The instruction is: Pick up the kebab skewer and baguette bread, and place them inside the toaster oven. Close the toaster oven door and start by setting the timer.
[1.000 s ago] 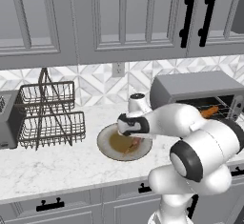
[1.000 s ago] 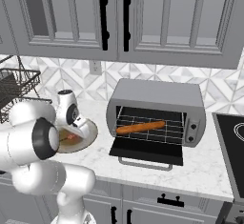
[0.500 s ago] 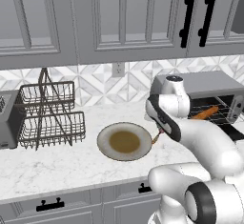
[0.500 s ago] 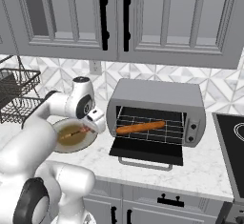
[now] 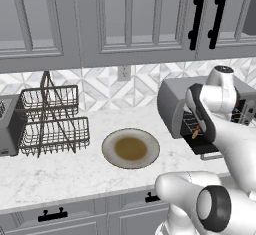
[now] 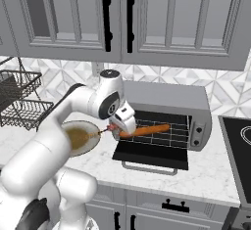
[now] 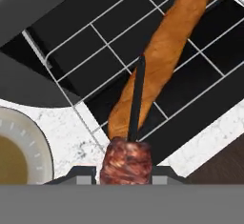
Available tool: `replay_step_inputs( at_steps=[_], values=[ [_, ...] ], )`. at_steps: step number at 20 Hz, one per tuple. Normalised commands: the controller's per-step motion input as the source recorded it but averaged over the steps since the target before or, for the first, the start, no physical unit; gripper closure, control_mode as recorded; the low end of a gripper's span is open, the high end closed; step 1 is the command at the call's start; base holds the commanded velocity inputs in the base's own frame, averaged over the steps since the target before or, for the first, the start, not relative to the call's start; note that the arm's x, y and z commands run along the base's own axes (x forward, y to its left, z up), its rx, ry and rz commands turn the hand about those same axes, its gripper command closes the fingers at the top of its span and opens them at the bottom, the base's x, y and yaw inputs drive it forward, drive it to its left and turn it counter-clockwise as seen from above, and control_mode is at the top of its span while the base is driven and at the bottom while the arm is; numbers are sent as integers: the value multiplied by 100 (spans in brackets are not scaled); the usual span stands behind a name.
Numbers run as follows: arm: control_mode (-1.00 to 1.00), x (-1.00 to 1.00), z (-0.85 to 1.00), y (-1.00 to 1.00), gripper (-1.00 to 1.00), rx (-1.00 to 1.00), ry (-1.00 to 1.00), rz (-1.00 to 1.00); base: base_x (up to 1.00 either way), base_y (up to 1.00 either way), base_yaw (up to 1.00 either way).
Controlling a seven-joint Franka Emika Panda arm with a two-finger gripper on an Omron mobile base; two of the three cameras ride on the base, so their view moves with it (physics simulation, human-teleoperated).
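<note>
Now the gripper (image 7: 125, 170) clamps the kebab skewer (image 7: 129, 142) at the toaster oven (image 6: 169, 119) mouth; stick points 12 o'clock, baguette bread (image 7: 164, 51) on the rack running toward 1 o'clock.

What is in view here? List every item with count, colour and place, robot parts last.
baguette bread: 1, orange-tan, on the toaster oven's wire rack.
kebab skewer: 1, red-brown chunks on a dark stick, held at the oven mouth.
toaster oven: 1, grey, on the counter.
toaster oven door: 1, dark, folded down open.
plate: 1, beige, on the counter.
dish rack: 1, wire, left of the plate.
gripper: 1, white, holding the skewer.
</note>
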Motion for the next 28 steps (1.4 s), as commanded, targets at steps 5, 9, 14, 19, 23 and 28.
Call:
replay_step_inputs(
  at_steps=[5,9,14,19,23,28],
  values=[
    [-100,2,12,-100,100,0,-9,-10,0,0,0],
    [-100,8,2,-100,100,7,-5,-5,0,0,0],
    [-100,22,0,-92,100,14,-3,-9,0,0,0],
    [-100,24,-4,-25,100,20,0,-16,0,0,0],
    [-100,16,-15,-5,100,21,0,-20,0,0,0],
    [-100,6,-36,11,100,13,-6,-21,0,0,0]
  ],
)
